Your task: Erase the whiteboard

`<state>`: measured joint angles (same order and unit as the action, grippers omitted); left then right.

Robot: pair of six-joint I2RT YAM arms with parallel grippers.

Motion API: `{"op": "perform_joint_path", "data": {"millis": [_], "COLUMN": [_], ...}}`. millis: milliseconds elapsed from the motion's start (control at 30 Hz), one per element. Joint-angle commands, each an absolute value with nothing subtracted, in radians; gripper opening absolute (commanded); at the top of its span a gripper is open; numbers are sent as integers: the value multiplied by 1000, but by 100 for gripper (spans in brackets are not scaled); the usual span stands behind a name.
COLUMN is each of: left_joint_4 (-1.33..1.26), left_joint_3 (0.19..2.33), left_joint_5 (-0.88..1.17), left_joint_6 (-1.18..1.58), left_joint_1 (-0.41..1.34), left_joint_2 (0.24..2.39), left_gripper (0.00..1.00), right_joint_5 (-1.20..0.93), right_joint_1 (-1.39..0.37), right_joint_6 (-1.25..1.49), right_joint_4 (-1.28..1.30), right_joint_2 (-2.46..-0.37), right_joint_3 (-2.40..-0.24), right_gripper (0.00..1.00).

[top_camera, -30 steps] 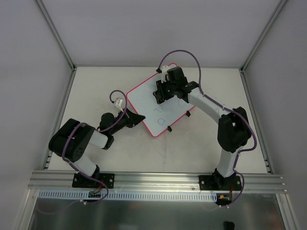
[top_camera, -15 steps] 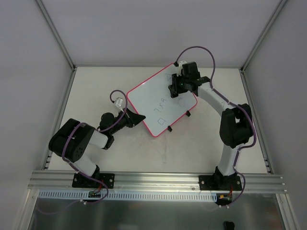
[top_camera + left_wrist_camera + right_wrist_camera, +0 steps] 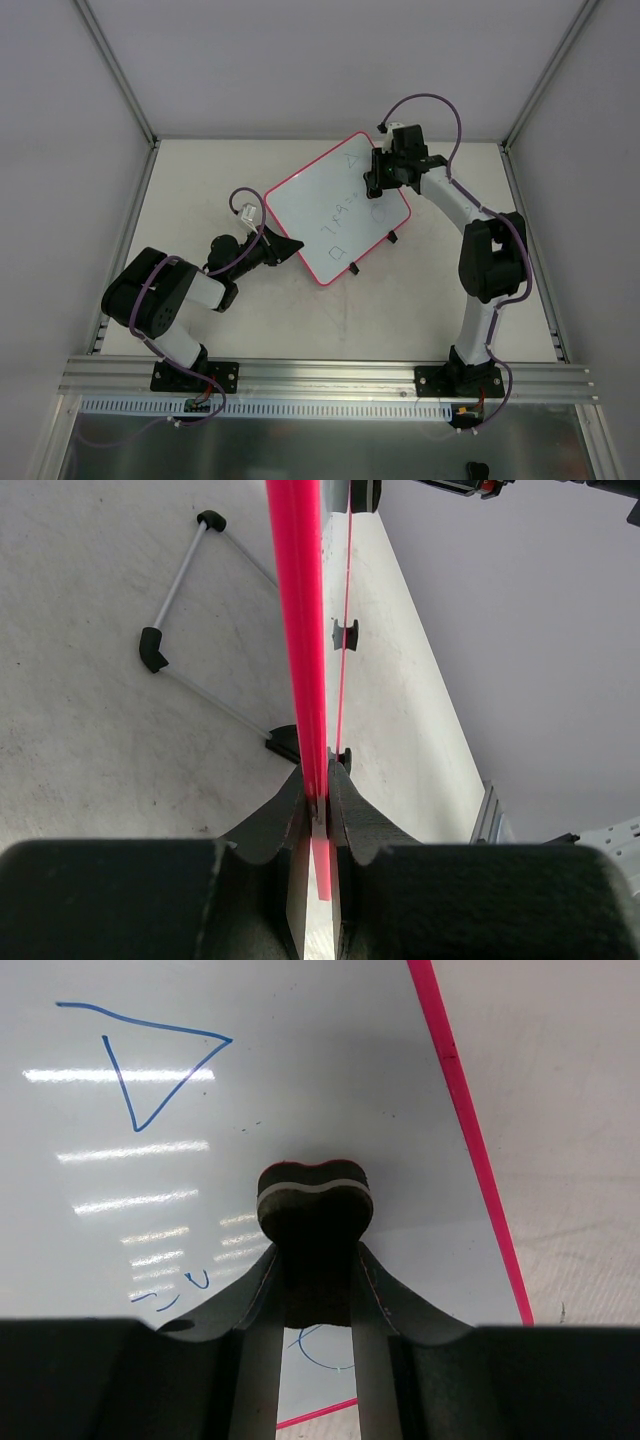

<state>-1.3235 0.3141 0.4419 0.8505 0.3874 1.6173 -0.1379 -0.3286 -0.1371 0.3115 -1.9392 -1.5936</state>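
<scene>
The whiteboard [image 3: 320, 205], white with a pink frame, lies tilted on the table with blue pen marks on it. My left gripper [image 3: 291, 247] is shut on its near-left frame edge [image 3: 300, 600], the pink rim pinched between the jaws [image 3: 318, 792]. My right gripper [image 3: 379, 181] hovers over the board's far right corner, shut on a small black eraser [image 3: 315, 1208] whose face rests on the white surface [image 3: 330, 1070]. A blue triangle [image 3: 150, 1058] lies ahead of it on the left. Small strokes and a blue circle [image 3: 325, 1345] show by the fingers.
Two black clips [image 3: 393, 237] [image 3: 356, 268] stick out of the board's near right edge. A thin wire stand with black end caps [image 3: 178, 580] shows under the board. Grey walls and corner posts [image 3: 125, 90] enclose the table, and an aluminium rail [image 3: 330, 375] runs along its near edge.
My right arm swept the eraser from the board's upper middle toward its far right corner. Pen marks that the arm covered now show. The left gripper and the board stayed put.
</scene>
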Motion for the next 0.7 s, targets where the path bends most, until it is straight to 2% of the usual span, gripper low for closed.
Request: {"op": "perform_joint_path", "data": {"millis": [0,167,333,667], "left_joint_4": [-1585,-1585,-1586,-1589], "left_joint_3": [330,331,333,342], "left_joint_5": [453,454,457,469], "left_joint_6": [802,804,805,810], "left_joint_1": [405,405,403,405], "left_joint_2": [1629,1631,1634,1644], "left_gripper": [0,0,0,0], "right_joint_5": [-78,-117,-109,-152], "right_joint_1": [-319,-373,-498,-673], "right_joint_6": [-130,-150,-238,-296], "right_joint_4": [296,218,186,184], "right_joint_2": [-1954,-1898,-1844,-1773], "right_joint_3": [-1566,-1454,-1353,-1263], "right_gripper": [0,0,0,0]}}
